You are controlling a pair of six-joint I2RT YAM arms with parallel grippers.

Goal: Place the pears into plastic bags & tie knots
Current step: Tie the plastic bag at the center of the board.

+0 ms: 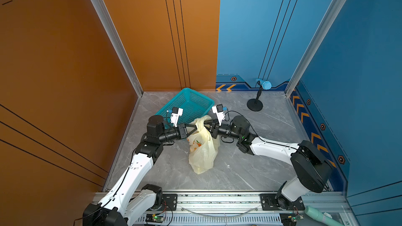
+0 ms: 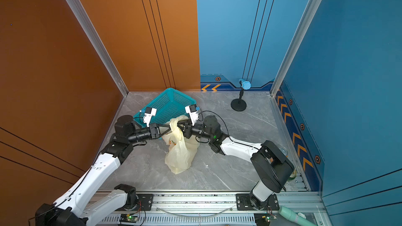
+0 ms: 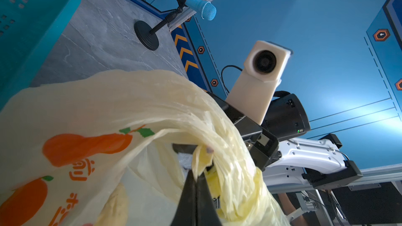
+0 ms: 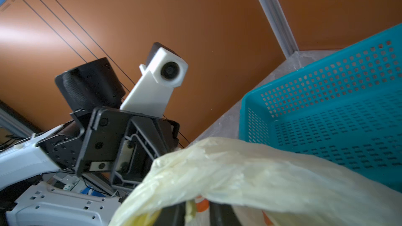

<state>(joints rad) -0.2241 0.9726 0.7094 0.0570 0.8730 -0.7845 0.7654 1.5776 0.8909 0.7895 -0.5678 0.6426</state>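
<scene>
The pale-yellow plastic bag (image 1: 203, 151) (image 2: 179, 155) with orange fruit prints hangs to the grey table, its top gathered between both grippers. My left gripper (image 1: 196, 128) (image 3: 198, 175) is shut on a thin strip of bag plastic at that bunched top. My right gripper (image 1: 205, 125) (image 4: 198, 213) faces it from the other side with its fingers apart, and a narrow yellow strip (image 4: 190, 209) hangs loose in the gap. A pale cream pear (image 3: 115, 207) shows through the bag film (image 3: 97, 109). I cannot tell whether the twisted bunch is a knot.
A teal perforated basket (image 1: 187, 103) (image 2: 169, 103) lies tilted just behind the grippers, near the back left corner. A blue microphone on a black stand (image 1: 258, 96) stands at the back right. A mint-green cylinder (image 1: 319, 216) lies off the table's front right.
</scene>
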